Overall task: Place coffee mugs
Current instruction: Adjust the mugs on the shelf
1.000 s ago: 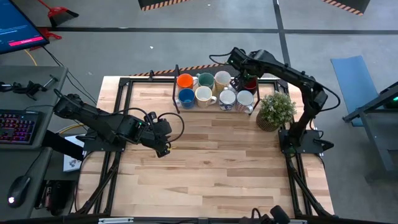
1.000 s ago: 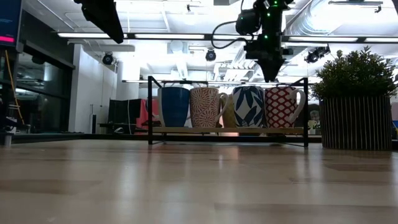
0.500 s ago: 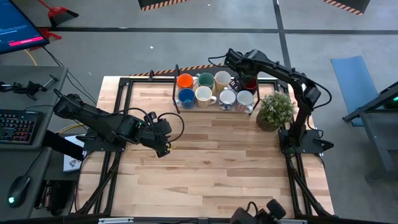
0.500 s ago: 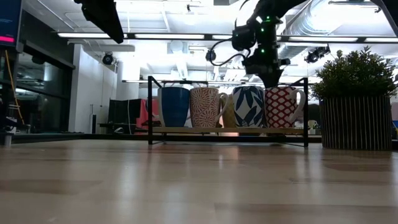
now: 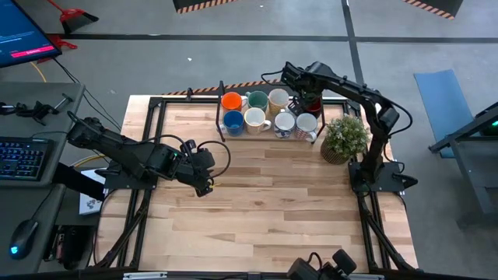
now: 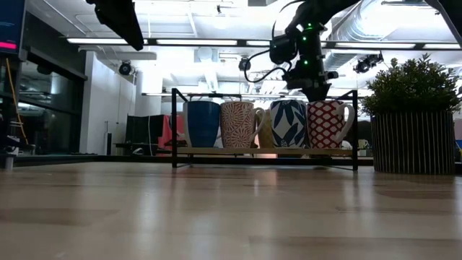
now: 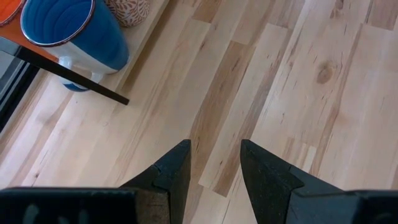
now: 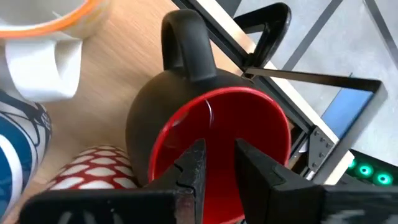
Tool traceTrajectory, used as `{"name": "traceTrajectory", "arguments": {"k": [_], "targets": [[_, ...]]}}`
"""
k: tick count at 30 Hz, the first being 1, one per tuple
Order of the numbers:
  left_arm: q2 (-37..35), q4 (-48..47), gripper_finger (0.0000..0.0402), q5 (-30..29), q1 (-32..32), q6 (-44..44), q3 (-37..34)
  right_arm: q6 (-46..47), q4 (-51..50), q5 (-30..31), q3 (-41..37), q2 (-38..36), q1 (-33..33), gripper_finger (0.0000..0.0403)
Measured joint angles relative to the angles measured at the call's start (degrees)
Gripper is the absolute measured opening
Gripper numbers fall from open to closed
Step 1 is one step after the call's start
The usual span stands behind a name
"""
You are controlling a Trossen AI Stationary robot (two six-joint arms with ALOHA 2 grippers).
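Observation:
Eight coffee mugs stand on their bases in a black-framed rack (image 5: pixel 220 109) at the table's far edge. The far row holds an orange mug (image 5: pixel 231 100), a teal one (image 5: pixel 257 99), a cream one (image 5: pixel 278 98) and a dark red mug (image 8: pixel 249 118). The near row has a blue mug (image 5: pixel 233 121) and three pale ones. My right gripper (image 8: pixel 217 146) points down over the dark red mug's red opening, open by a narrow gap. My left gripper (image 7: pixel 214 146) hangs open over bare wood at mid-left.
A bushy potted plant (image 5: pixel 345 138) stands just right of the rack, close to my right arm. The rack's frame bar (image 6: pixel 263 90) runs off to the side of my right gripper (image 6: pixel 315 90). Bare wooden table (image 5: pixel 272 202) lies on the near side of the rack.
My right gripper has sunk toward the dark red mug and tipped a little steeper, most of it in the first half second. The mugs and my left arm have kept still.

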Motion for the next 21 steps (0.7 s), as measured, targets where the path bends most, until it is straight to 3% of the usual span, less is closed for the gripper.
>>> {"name": "traceTrajectory", "arguments": {"k": [21], "targets": [[0.02, 0.04, 0.0129, -0.07, 0.00, -0.01, 0.00, -1.29, 2.49, -5.36, -0.02, 0.93, 0.03, 0.0060]]}}
